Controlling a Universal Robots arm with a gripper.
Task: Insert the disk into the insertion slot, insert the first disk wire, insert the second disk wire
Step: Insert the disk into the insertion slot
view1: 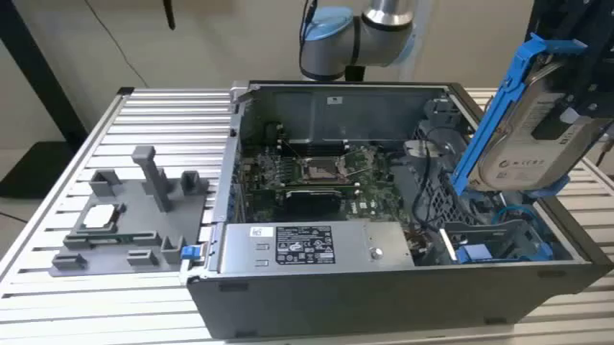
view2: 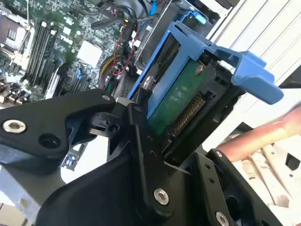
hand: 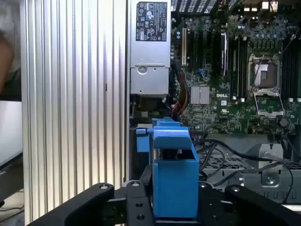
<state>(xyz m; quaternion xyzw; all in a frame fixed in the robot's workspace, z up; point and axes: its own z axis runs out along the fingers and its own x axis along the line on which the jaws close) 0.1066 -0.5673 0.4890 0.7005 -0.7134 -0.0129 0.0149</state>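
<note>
Exterior view: pincer (view1: 564, 115) holds the disk (view1: 513, 154) tilted above the insertion slot (view1: 494, 244).

Pretty plain room: cream wall (view1: 192, 43) at the back in soft, even light, with a thin cable (view1: 108, 36) hanging down it. The table (view1: 163, 118) has a ribbed silver slat top. At the exterior view's left, a black pole (view1: 39, 72) runs down to a dark base (view1: 34, 172) on the pale floor (view1: 10, 215).
</note>
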